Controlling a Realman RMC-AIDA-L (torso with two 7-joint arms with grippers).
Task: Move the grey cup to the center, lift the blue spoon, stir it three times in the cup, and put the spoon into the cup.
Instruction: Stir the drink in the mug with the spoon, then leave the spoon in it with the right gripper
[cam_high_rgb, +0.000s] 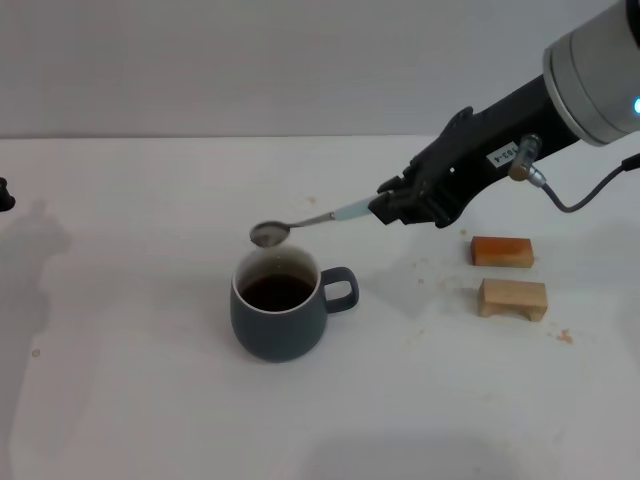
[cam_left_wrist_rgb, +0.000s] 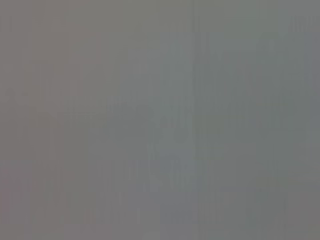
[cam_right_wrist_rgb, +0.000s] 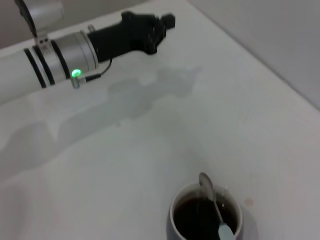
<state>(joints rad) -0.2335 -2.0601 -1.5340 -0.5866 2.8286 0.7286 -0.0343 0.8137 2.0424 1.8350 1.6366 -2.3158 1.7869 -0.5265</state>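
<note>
Spoon work is what we are in the middle of: our right gripper (cam_high_rgb: 385, 211), a black claw on the dark forearm reaching in from the right, pinches the far end of the small slim spoon with the grey metal bowl and pale light-blue handle (cam_high_rgb: 310, 222), fingers pressed together on that handle. We hold it nearly level, the bowl hanging just above the far rim of the squat, rounded, dark blue-grey ceramic mug with the loop handle (cam_high_rgb: 282, 305), which stands near the middle of the white table (cam_high_rgb: 140, 400) with dark brown liquid inside its white interior; the right wrist view shows the spoon (cam_right_wrist_rgb: 212, 200) over that liquid. We judge the spoon light and stiff but thin and smooth, so a grip at the very tip gives it leverage to twist or slip; we would rather keep a firm pinch across the flat of the handle. The mug looks heavy and stable yet breakable, and its liquid sits high enough to slop if we knock the rim. Two small wooden blocks, one orange-brown (cam_high_rgb: 501, 251) and one pale (cam_high_rgb: 512, 298), lie well to the right of the mug. Our left gripper (cam_right_wrist_rgb: 150, 31) is parked far off to the left; its fingers are shut.
</note>
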